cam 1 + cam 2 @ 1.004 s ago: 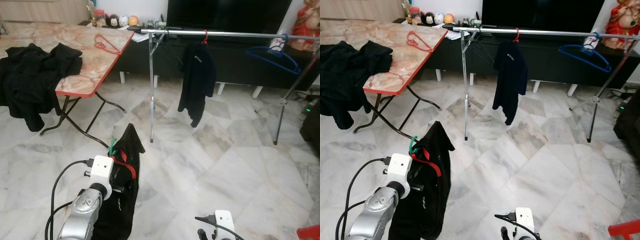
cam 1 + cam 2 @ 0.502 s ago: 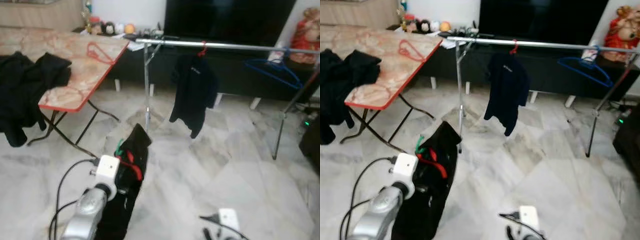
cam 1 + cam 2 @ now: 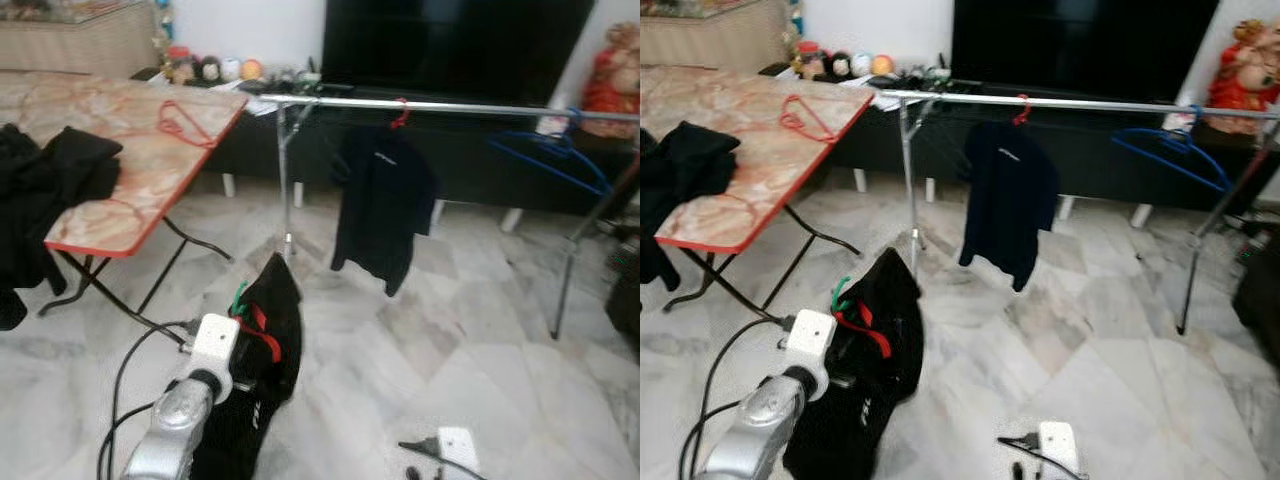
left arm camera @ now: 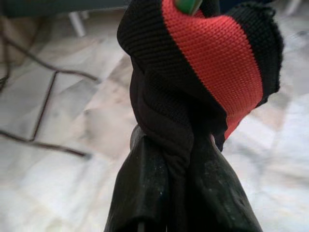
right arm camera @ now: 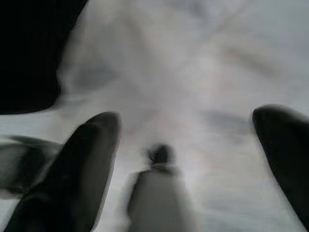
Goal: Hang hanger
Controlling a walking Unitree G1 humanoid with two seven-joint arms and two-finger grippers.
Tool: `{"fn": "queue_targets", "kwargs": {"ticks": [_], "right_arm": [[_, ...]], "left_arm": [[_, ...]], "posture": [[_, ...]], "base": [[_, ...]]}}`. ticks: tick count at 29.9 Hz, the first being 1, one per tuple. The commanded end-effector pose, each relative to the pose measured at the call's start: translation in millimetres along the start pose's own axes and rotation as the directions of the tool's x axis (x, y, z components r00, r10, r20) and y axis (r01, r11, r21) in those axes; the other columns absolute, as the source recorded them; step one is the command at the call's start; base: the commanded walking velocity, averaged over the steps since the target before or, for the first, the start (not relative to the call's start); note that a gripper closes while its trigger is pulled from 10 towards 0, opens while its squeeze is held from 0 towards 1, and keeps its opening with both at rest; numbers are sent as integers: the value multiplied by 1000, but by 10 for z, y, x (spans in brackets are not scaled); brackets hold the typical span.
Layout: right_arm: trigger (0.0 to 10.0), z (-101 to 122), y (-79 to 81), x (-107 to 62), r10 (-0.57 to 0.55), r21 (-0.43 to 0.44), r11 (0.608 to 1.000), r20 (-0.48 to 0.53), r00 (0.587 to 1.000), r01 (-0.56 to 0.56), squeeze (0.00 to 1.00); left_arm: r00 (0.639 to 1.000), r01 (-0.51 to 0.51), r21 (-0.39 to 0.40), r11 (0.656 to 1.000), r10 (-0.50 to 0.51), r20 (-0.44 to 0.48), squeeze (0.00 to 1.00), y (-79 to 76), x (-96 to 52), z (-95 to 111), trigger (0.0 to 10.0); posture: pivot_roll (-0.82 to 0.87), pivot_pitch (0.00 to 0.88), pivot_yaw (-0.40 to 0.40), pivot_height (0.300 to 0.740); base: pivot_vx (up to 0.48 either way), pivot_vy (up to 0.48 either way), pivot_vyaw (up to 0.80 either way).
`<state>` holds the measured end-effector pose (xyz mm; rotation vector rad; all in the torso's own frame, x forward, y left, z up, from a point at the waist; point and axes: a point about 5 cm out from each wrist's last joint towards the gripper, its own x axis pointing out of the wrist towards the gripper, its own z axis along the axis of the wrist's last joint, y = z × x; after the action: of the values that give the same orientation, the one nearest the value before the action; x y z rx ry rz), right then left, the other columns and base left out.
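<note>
Compared with 1 second ago, the whole scene has slid sideways and gone softly blurred, so the head camera is moving, which reads as the robot walking toward the clothes rail [image 3: 450,105]; the folding worktop [image 3: 130,150] sits further toward the left edge.

The left pincer [image 4: 181,159] is clamped tight on the neck of a black garment [image 3: 262,340] with red trim, carried on a green-hooked hanger [image 3: 239,296] low in front of the robot.

The right pincer [image 5: 186,159] hangs spread wide over the marble floor [image 3: 1120,380], holding nothing.

On the rail hang 1 dark shirt [image 3: 383,205] and 1 blue hanger [image 3: 552,155]. Hanging is not yet done; the hook is well below the rail.
</note>
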<state>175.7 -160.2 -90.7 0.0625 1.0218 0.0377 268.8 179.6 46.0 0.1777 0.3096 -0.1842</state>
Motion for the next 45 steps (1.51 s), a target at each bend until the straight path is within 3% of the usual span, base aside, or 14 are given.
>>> {"fn": "queue_targets", "kwargs": {"ticks": [1, 26, 32, 36, 39, 45], "right_arm": [[10000, -30, -140, -22, -37, 4, 999, -5, 999, 37, 0], [10000, -59, -125, -25, -34, 11, 999, -7, 999, 34, 0], [10000, -69, -118, -25, -29, 7, 1000, -10, 1000, 29, 0], [10000, -71, -112, -25, -27, 7, 1000, -10, 1000, 27, 0], [10000, -71, -104, -24, -24, 6, 1000, -7, 1000, 24, 0], [10000, -82, -86, -24, -14, 3, 1000, -9, 1000, 14, 0]], "left_arm": [[998, 21, 3, 1000, -21, 57, 0, -76, 48, 123, 10000], [998, 15, 9, 1000, -15, 54, 0, -40, 25, 77, 10000], [998, -36, 28, 999, 35, 44, 0, 10, 7, 35, 10000], [998, -44, 13, 999, 44, 35, 0, 41, -7, 9, 10000], [993, -101, -54, 993, 103, 49, 0, 99, -51, -2, 10000], [992, -122, -52, 991, 124, 40, 0, 136, -83, -48, 10000]], "posture": [[55, 0, -44, 740], [55, 0, -43, 740], [56, 0, -44, 740], [58, 0, -42, 740], [56, 0, -40, 740], [49, 0, -32, 740]], "base": [[352, 0, 0], [351, 0, 0], [218, 0, 0], [0, 0, 0], [0, 0, 0], [0, -199, 0]]}}
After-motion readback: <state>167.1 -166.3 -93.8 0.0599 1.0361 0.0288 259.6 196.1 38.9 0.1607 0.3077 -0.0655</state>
